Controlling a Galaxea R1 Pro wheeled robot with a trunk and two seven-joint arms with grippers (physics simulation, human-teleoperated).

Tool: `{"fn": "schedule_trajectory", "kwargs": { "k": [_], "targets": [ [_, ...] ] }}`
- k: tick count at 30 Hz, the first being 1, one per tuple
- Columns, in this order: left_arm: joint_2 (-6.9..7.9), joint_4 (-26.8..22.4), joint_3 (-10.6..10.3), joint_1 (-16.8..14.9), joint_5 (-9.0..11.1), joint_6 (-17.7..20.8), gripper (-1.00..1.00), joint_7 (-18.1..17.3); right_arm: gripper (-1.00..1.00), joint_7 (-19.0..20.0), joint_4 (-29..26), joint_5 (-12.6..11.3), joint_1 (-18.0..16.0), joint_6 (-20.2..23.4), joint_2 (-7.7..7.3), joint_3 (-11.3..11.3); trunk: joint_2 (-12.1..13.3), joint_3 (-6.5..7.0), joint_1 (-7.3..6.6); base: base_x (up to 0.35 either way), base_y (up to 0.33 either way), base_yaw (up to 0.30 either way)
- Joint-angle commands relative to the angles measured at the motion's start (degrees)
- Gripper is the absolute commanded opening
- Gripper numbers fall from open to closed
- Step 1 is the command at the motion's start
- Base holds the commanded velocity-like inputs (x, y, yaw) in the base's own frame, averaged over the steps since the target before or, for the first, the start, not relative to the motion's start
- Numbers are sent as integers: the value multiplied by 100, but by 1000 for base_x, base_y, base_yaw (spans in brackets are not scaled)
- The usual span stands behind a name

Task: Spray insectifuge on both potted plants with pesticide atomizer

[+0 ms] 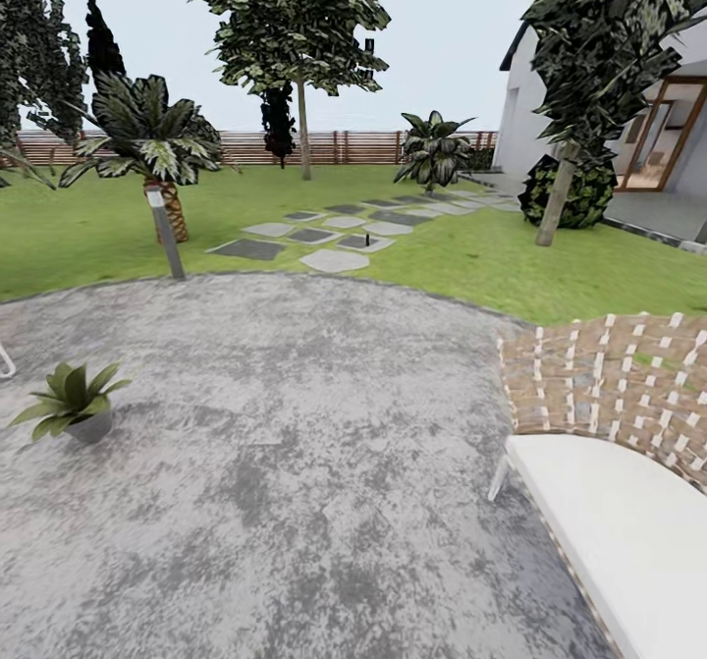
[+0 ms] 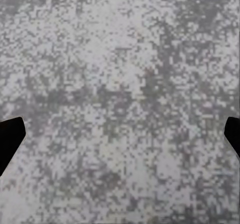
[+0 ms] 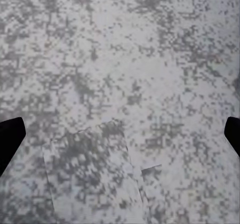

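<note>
Head view: round grey paved patio point(image 1: 295, 463) in the foreground, green lawn point(image 1: 88, 232) beyond it, brown slatted fence point(image 1: 334, 146) along the far edge. One potted plant point(image 1: 71, 402), a rosette of pointed green leaves in a pale grey pot, standing on the patio at the left. Grey and white stepping stones point(image 1: 334, 232) crossing the lawn toward a white house point(image 1: 628, 119) at the right. Pesticide atomizer point(image 1: 367, 240), a tiny dark upright shape, standing among those stones, far off and too small for detail. Palm-like shrub point(image 1: 152, 143) with striped leaves at the left, a slim post point(image 1: 165, 232) just in front of it; second shrub point(image 1: 432, 148) near the fence; tall trees point(image 1: 295, 21) behind. Woven-backed bench point(image 1: 609, 384) with a white seat at the lower right.

Left wrist view: left gripper point(image 2: 120, 134) over mottled grey paving point(image 2: 120, 58), dark fingertips point(image 2: 10, 134) at opposite edges, jaws wide apart, nothing between.

Right wrist view: right gripper point(image 3: 120, 134) above the same speckled paving point(image 3: 125, 48), dark fingertips point(image 3: 10, 134) far apart, jaws spread and empty, faint angular shadows on the ground beneath.
</note>
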Motion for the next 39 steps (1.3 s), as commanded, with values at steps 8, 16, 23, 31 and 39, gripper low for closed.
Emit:
{"fn": "schedule_trajectory", "kwargs": {
  "k": [8, 16, 23, 31, 39],
  "targets": [
    [0, 5, 2, -3, 5, -19, 100, -2, 100, 2, 4, 1, -3, -18, -1, 2, -2, -5, 2, 337, 0, 0],
    [0, 5, 2, -3, 5, -19, 100, -2, 100, 1, 4, 1, -3, -18, 0, 2, -2, -5, 2, 337, 0, 0],
    [0, 5, 2, -3, 5, -19, 100, -2, 100, 2, 4, 1, -3, -19, 0, 2, -2, -5, 2, 337, 0, 0],
    [0, 5, 2, -3, 5, -19, 100, -2, 100, -1, 4, 1, -3, -20, 0, 4, -2, -5, 2, 337, 0, 35],
    [0, 5, 2, -3, 5, -19, 100, -2, 100, -1, 4, 1, -3, -18, 0, 2, -2, -5, 2, 337, 0, 139]
  ]
}}
